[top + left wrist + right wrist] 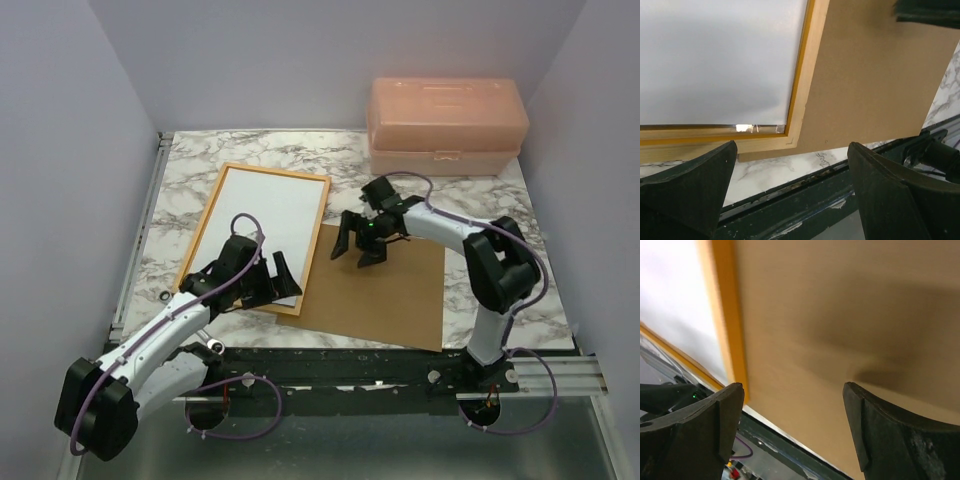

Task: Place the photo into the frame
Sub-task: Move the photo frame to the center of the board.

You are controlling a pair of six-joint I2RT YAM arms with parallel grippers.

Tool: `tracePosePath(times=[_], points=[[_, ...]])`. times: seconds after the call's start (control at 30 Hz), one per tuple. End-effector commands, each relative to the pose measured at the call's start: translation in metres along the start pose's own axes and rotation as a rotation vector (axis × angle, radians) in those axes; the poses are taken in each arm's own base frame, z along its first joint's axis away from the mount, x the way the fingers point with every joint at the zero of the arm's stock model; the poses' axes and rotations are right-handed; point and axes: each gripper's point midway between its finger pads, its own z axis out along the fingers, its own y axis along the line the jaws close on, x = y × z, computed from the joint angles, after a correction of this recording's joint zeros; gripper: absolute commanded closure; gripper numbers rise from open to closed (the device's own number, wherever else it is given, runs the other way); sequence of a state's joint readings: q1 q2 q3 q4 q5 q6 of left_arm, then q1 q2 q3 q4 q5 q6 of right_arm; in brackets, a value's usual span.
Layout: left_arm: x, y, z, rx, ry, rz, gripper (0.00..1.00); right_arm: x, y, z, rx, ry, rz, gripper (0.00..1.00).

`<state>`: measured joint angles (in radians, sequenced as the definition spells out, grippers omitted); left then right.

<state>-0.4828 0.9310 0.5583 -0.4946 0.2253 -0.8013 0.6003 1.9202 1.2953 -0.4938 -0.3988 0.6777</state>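
From where I stand at the arms' end, the thin orange wooden picture frame (316, 240) lies flat on the grey-veined marble desk (200, 170) at about 10 o'clock from the middle, its long axis running from near 7 o'clock up toward 1 o'clock. A white rectangular sheet (262, 215) fills it edge to edge. I take that to be the photo lying picture-side down, though no printed side shows, so I can't be sure. The left fingers (685, 190) are spread wide with nothing between them. They hang just over the frame's near right corner, so the sheet stretches away from them toward 11 and 12 o'clock. The right fingers (890, 435) are also wide apart and hold nothing. They hover above the far left part of the plain brown rectangular backing board (390, 295), which spreads toward 4 o'clock, its left edge meeting the frame's right rail and seemingly tucked under that corner. From the right fingers the frame sits just off at 9 o'clock. The left arm is clearly the nearer one to the frame and its sheet, and the right arm is nearer to the board. A pink translucent plastic box (445, 125) stands well apart at 1 o'clock against the back wall.
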Motion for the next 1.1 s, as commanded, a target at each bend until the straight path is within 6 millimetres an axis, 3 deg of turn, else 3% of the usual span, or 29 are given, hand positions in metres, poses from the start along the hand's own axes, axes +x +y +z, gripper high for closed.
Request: tracePosePath(times=[0.0, 0.1, 0.2, 0.53, 0.77, 1.07], points=[[0.023, -0.02, 0.01, 0.096, 0.072, -0.017, 0.07, -0.003, -0.052, -0.045, 0.057, -0.073, 0.066, 0.12], [0.038, -0.02, 0.015, 0.078, 0.112, -0.02, 0.11, 0.006, -0.078, -0.064, 0.082, -0.083, 0.104, 0.12], [0.053, -0.015, 0.018, 0.037, 0.142, -0.026, 0.15, 0.02, -0.087, -0.07, 0.095, -0.07, 0.112, 0.12], [0.081, 0.024, 0.019, -0.139, 0.151, -0.148, 0.17, 0.062, -0.11, -0.044, 0.084, 0.013, 0.215, 0.12], [0.071, 0.024, 0.036, -0.182, 0.141, -0.139, 0.15, 0.072, -0.123, -0.037, 0.123, 0.027, 0.255, 0.12], [0.026, 0.019, 0.056, -0.2, 0.093, -0.13, 0.15, 0.079, -0.133, -0.036, 0.158, 0.031, 0.265, 0.12]])
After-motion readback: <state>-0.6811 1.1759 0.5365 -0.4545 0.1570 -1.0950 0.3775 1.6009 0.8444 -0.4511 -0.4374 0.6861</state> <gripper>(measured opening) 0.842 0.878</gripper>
